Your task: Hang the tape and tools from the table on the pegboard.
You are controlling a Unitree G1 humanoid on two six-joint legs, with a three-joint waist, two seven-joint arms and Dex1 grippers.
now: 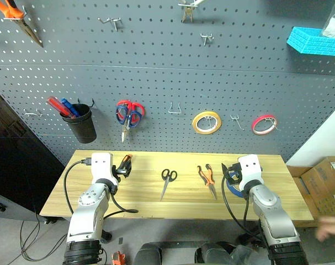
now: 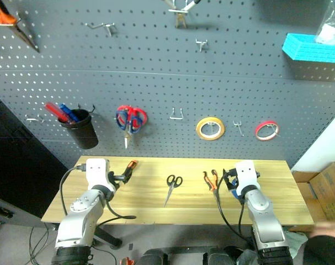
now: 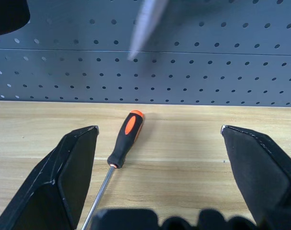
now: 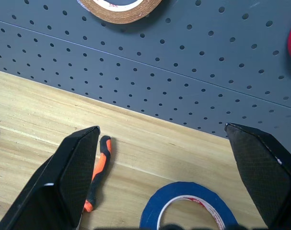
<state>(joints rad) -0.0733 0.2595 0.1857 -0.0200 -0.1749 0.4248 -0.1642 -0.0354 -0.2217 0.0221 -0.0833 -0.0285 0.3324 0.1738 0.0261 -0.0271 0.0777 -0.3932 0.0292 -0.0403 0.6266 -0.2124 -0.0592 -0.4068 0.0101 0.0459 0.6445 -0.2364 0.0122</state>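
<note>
Both grippers gape wide, empty; black cup on pegboard holds red and blue pens.

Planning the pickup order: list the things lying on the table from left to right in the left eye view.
screwdriver → black-handled scissors → pliers → blue tape roll, which sits under the right gripper. All lie flat on the table.
</note>
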